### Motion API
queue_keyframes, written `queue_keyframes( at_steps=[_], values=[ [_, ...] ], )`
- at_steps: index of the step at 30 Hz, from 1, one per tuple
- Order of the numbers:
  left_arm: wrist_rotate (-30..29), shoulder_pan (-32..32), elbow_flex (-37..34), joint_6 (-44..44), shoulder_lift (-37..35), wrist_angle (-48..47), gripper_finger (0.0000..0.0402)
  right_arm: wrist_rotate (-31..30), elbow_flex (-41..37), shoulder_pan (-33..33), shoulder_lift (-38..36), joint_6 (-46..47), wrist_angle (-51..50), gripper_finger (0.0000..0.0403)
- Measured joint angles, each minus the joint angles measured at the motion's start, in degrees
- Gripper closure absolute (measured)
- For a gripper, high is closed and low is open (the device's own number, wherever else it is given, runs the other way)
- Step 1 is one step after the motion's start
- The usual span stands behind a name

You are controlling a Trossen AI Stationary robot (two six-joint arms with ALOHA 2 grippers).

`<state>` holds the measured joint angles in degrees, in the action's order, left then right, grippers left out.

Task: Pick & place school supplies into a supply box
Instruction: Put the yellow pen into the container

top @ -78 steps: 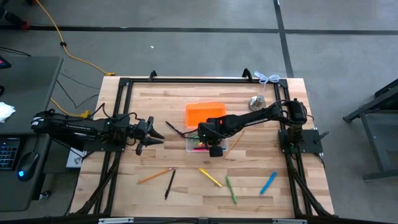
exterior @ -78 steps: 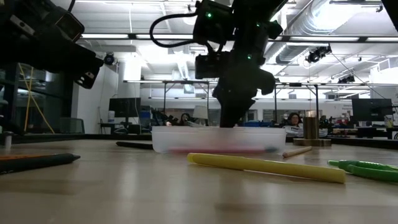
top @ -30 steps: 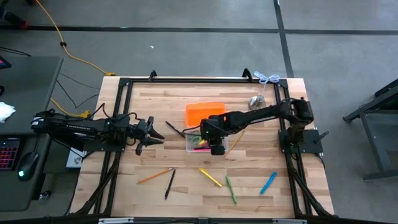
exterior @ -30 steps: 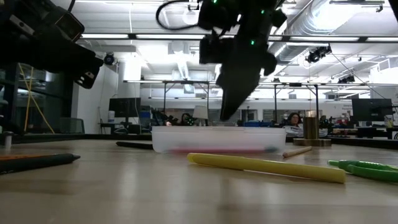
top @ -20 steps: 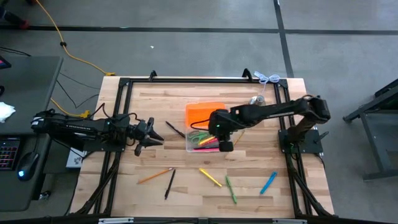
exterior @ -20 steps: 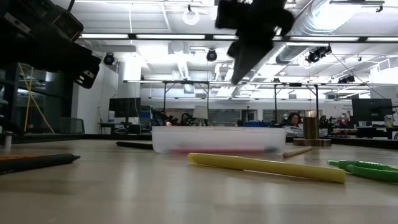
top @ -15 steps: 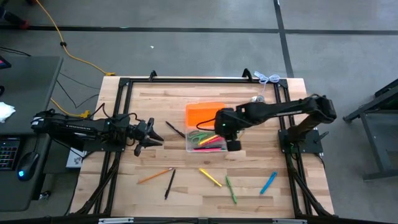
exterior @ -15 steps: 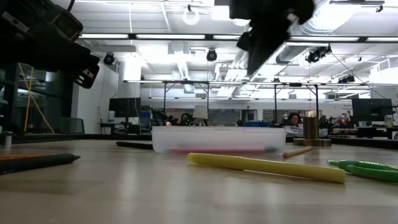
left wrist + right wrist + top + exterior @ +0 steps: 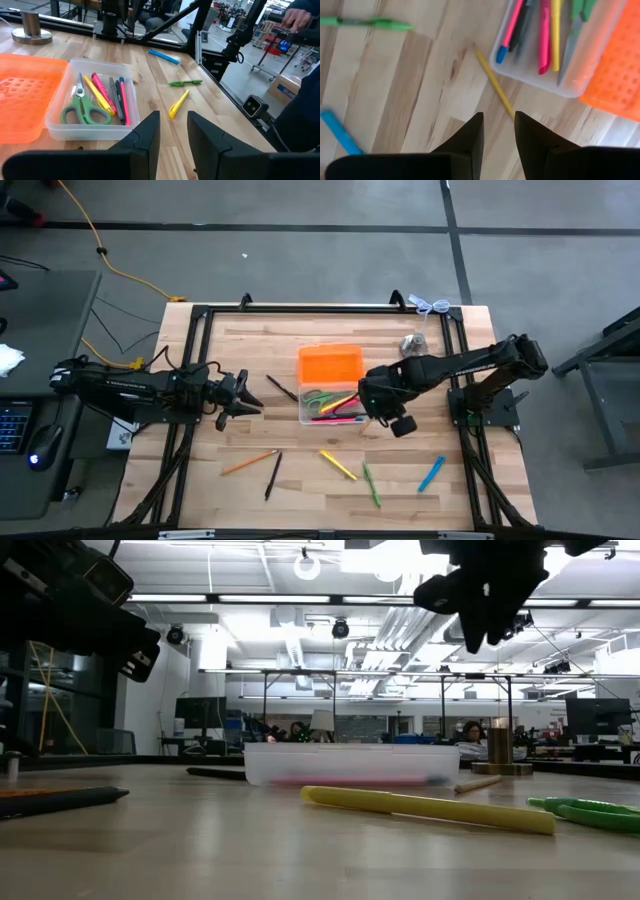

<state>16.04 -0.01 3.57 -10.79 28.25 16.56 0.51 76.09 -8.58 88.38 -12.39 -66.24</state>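
Hovering above the table just right of the supply box, the right gripper is seen with its fingers set a narrow gap apart and nothing held between them. The clear box is positioned near the table's centre, its orange lid folded open flat on the far side. Inside the box, green-handled scissors, a yellow marker, pink pens and a dark pen are contained. A thin yellow pencil is located on the wood just beside the box's right end. Toward the near edge, an orange pencil, a black pen, a yellow pen, a green pen and a blue marker are laid apart. The left gripper is held at the table's left side, its fingers narrowly parted and empty. A metal cylinder on a round base is placed toward the far right corner.
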Motion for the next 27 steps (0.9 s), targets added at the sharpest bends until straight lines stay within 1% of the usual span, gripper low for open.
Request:
queue_keyframes(
  at_steps=[5, 13, 20, 27],
  values=[
    [-0.1, 0.0, 0.0, 0.0, 0.0, 0.0, 0.0273, -1.0, 0.0, -1.4, 0.0, -1.9, -0.5, 0.0316],
    [-0.2, 0.0, 0.0, -0.2, 0.0, 0.0, 0.0273, -1.4, 0.0, -1.4, 0.0, -6.0, -0.5, 0.0316],
    [-0.2, 0.0, 0.0, -0.2, 0.0, 0.0, 0.0273, -1.2, 0.0, 0.6, 0.0, -9.0, -0.4, 0.0316],
    [-0.2, 0.0, 0.0, -1.4, 0.0, 0.0, 0.0273, -1.0, -0.1, 4.1, 0.0, -9.8, -0.4, 0.0316]
  ],
)
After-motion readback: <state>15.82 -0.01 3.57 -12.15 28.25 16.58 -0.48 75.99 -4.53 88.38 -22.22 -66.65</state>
